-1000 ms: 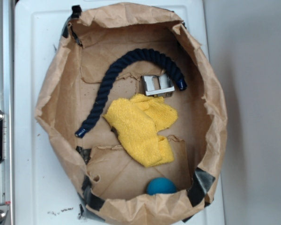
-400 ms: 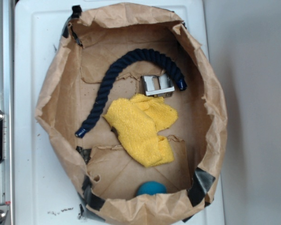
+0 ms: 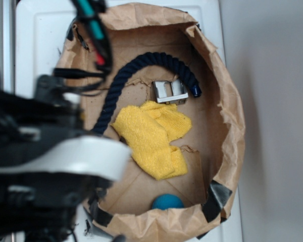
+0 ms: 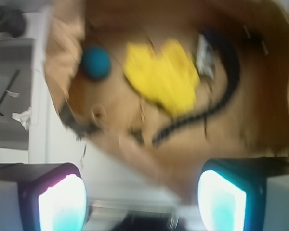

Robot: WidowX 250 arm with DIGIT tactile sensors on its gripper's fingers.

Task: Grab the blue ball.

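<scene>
A white worktop [image 3: 35, 45] carries a crumpled brown paper bag [image 3: 227, 101], open like a bowl, with a grey surface to its side. Inside lie a navy rope [image 3: 156, 59], a metal buckle [image 3: 169, 92] and a yellow cloth [image 3: 151, 136]. The blue ball [image 3: 166, 202] sits at the bag's near edge, below the cloth. My fingers [image 4: 142, 199] stand wide apart, holding nothing, apparently over the bag's rim, though the wrist view is blurred. A second ago my arm was out of view and the ball lay slightly further left.

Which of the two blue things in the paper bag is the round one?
The blue ball, a small teal sphere at the bag's near edge; the navy rope is long and twisted.
</scene>
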